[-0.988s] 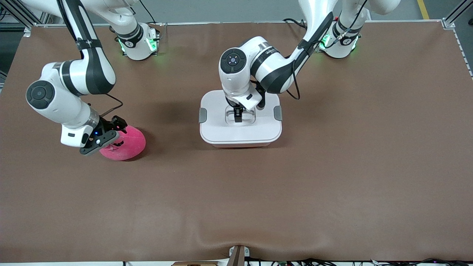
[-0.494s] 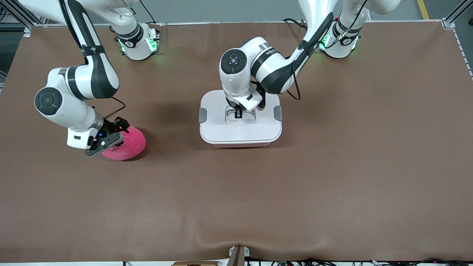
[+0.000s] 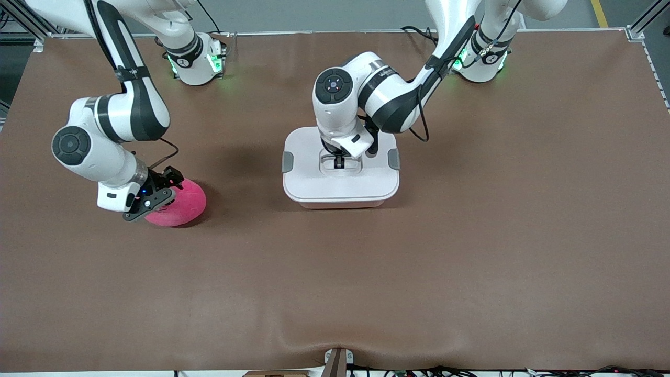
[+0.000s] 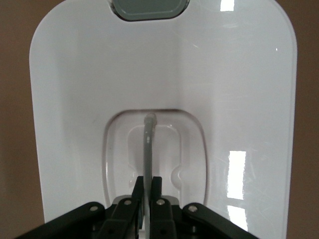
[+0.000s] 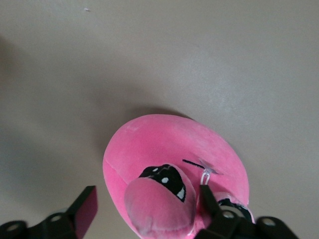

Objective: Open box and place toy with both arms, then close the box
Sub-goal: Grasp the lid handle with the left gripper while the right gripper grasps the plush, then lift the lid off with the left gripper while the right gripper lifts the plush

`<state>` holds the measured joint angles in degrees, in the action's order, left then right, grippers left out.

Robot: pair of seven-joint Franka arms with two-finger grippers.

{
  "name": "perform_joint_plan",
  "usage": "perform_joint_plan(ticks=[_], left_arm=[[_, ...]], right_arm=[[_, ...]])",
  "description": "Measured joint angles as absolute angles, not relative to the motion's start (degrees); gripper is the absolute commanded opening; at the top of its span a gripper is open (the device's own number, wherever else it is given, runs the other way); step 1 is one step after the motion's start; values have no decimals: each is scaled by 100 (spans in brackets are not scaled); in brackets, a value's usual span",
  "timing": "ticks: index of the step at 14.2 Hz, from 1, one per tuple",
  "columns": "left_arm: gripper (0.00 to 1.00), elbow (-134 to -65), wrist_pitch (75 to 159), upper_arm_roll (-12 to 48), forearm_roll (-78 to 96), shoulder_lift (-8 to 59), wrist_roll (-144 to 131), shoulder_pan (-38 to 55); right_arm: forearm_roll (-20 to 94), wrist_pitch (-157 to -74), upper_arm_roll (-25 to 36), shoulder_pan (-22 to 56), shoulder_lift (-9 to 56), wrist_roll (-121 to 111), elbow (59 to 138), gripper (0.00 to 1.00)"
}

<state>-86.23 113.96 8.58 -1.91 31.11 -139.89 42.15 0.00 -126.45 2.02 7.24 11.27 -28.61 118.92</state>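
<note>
Nearest my front camera, at left of centre in that frame, I see the toy (image 3: 178,204), a round hot-pink plush, lying on the brown table (image 3: 471,235) toward the right arm's end. The right gripper (image 3: 153,195) is down on it. In the right wrist view its fingers (image 5: 84,209) stand apart on either side of the plush (image 5: 164,164), one clear of it, the other against its dark-eyed face. So I call those jaws open around the toy, not clamped.

Higher in the front frame, near its centre, I have the box (image 3: 340,170), a pale tub under a white lid (image 3: 314,183), with a grey clip (image 3: 287,162) at each end. The lid sits on the tub. The left gripper (image 3: 339,159) is down in the lid's recessed centre. In the left wrist view its fingers (image 4: 138,191) are pressed together on the thin upright handle (image 4: 148,144) of the lid (image 4: 239,74), gripping it.

Both arms' bases stand along the top edge of the front frame.
</note>
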Motion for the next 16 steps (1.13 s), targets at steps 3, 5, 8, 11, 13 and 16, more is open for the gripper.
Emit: perform_joint_plan(ticks=[3,5,8,11,13,16], left_arm=[[0,-8622,11396,858,-191,3108,-13993,4213],[0,-8622,11396,858,-191,3096,-13994,4210],[0,-8621,11384,856,-191,3012,-14000,4191],[0,-8621,11337,836,-191,2907,-14008,4179],[0,-8621,11326,831,-191,2877,-14008,4178],[0,-8622,11319,830,-191,2859,-14008,4177]], right_arm=[[0,-12645,213,723,1133,-2861,11904,68],[-1,-12645,221,720,1137,-2861,11909,68],[-2,-12645,225,718,1140,-2861,11913,39],[-3,-12644,226,717,1142,-2861,11913,0],[-3,-12644,228,714,1142,-2861,11913,0],[-3,-12644,228,713,1142,-2861,11913,0]])
